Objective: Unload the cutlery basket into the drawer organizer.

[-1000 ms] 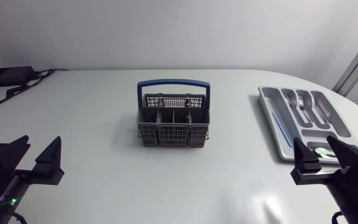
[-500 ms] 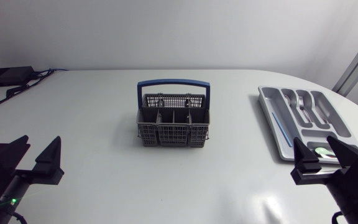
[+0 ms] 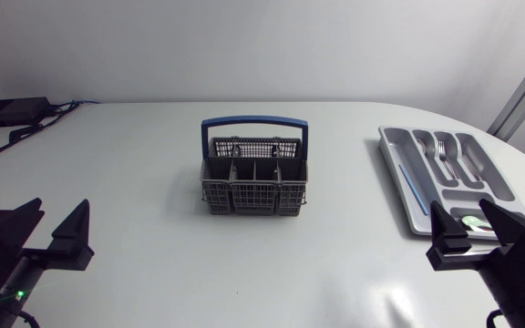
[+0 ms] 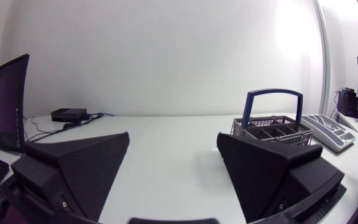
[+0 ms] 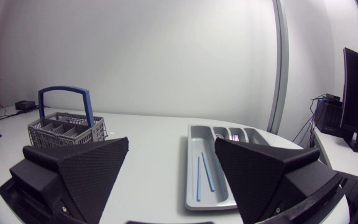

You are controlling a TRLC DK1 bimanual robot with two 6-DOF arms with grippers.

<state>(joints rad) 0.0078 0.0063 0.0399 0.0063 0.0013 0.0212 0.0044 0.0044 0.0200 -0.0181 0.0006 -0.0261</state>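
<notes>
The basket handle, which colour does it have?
The basket handle is blue, arching over the grey cutlery basket. It shows best in the head view.

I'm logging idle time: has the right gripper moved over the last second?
No. The right gripper overlaps the organizer's near end at the same spot throughout the head view.

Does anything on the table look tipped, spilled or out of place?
Nothing stands out. The basket stands upright mid-table, and the organizer lies flat at the table's right side, with cutlery inside its compartments.
</notes>
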